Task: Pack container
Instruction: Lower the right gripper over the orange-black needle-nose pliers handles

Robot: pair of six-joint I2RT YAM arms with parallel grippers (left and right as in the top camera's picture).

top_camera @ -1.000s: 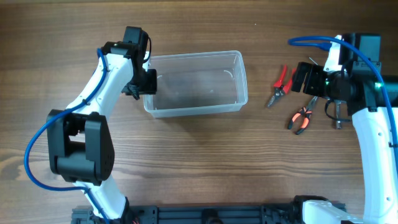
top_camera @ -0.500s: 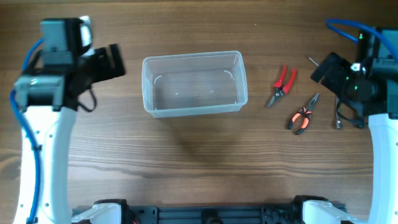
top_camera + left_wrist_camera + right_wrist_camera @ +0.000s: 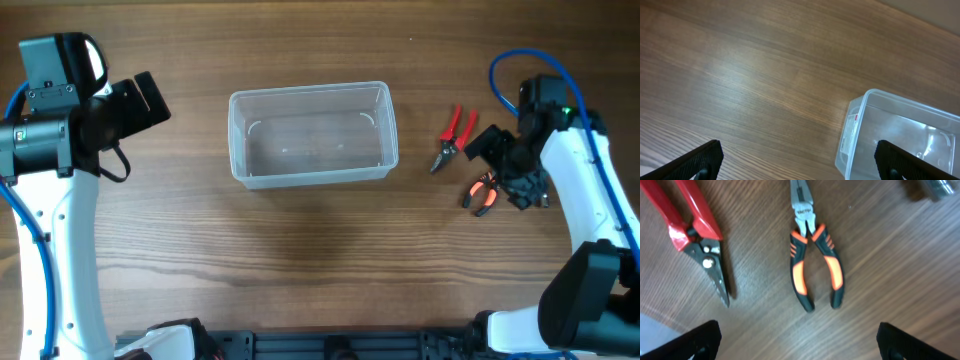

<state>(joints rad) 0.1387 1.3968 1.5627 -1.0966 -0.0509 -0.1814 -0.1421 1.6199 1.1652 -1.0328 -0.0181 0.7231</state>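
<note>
The clear container (image 3: 312, 135) stands on the bench (image 3: 320, 260) around its middle, somewhat toward the far edge. The left gripper (image 3: 148, 100) hangs near the left edge with its fingers spread wide, well apart from the container. The right gripper (image 3: 500, 168), also spread wide, hovers near the right edge above the orange-and-black pliers (image 3: 815, 267), which lie beside the red-handled snips (image 3: 692, 225).
</note>
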